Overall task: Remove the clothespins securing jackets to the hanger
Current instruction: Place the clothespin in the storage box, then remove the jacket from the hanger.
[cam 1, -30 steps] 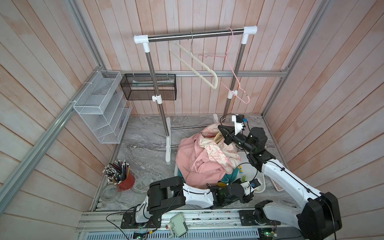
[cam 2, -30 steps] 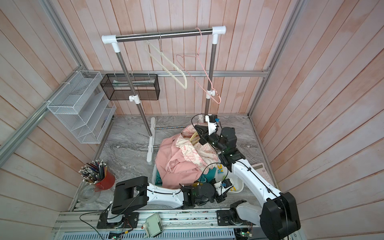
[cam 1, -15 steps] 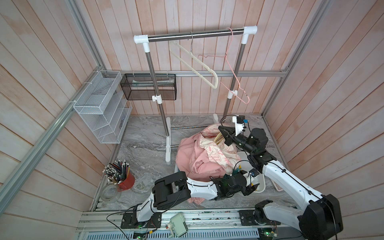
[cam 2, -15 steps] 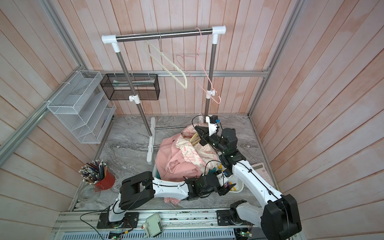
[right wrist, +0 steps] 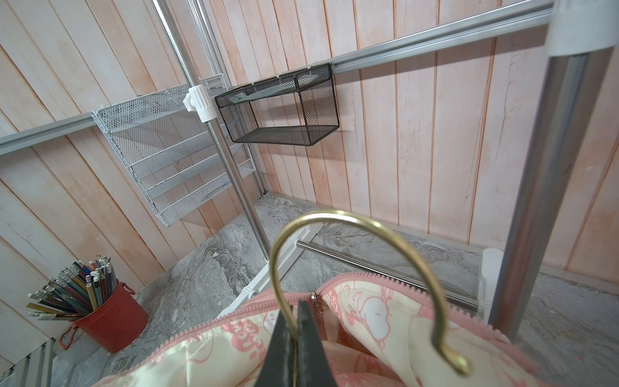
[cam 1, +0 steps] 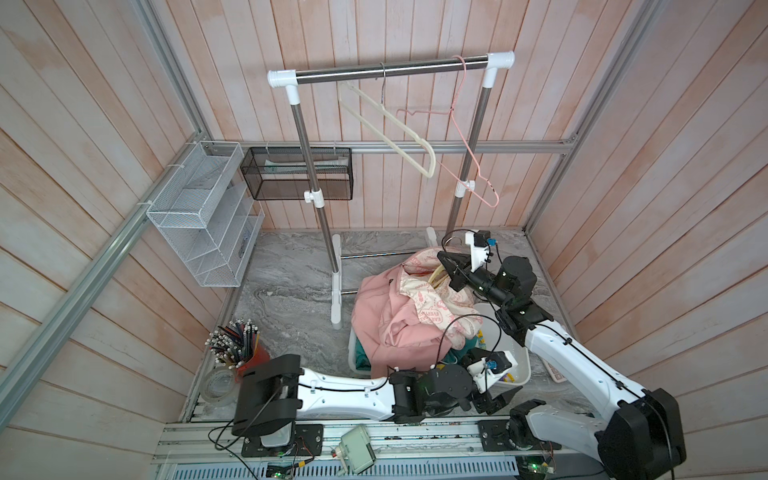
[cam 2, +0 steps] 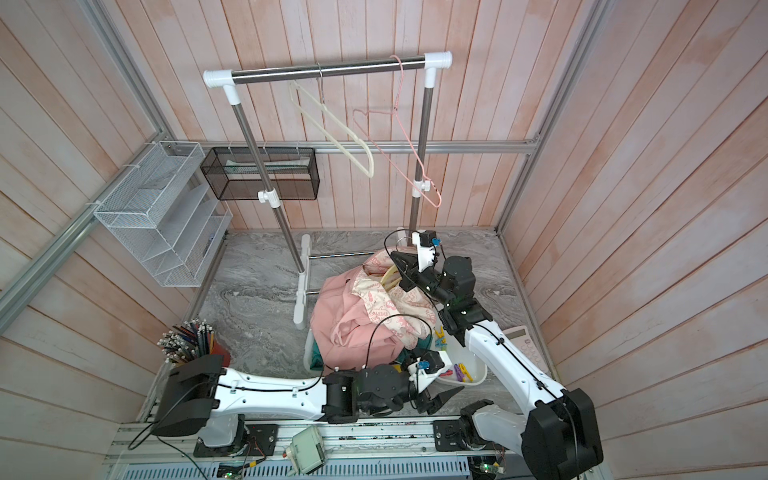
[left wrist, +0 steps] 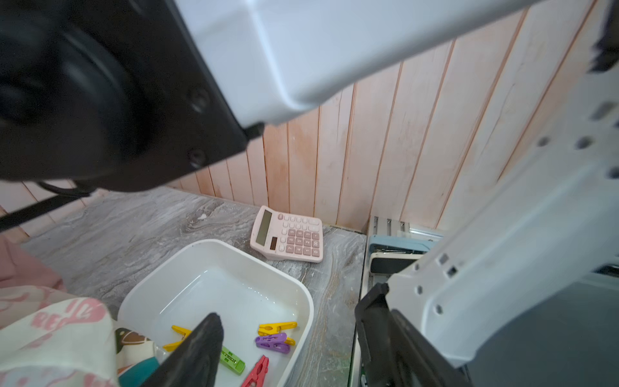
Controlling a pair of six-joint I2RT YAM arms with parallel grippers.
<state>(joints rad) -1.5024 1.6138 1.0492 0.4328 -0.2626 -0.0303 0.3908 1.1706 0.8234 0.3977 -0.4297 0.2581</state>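
We see the pink jacket (cam 1: pixel 382 320) heaped mid-floor, its cream printed lining turned out, with the teal jacket (cam 1: pixel 360 358) beneath. At its near right, yellow, purple, green and red clothespins (left wrist: pixel 273 343) lie loose in a white tub (left wrist: pixel 231 246).

The pink jacket (cam 1: pixel 386 324) buries the teal jacket (cam 1: pixel 360 358) but for an edge and most of the hanger (right wrist: pixel 335 213), a finger (left wrist: pixel 197 355) of the left gripper (left wrist: pixel 294 305) covers part of the green clothespin (left wrist: pixel 234 361), and the picture's edge cuts off the red clothespin (left wrist: pixel 258 370)
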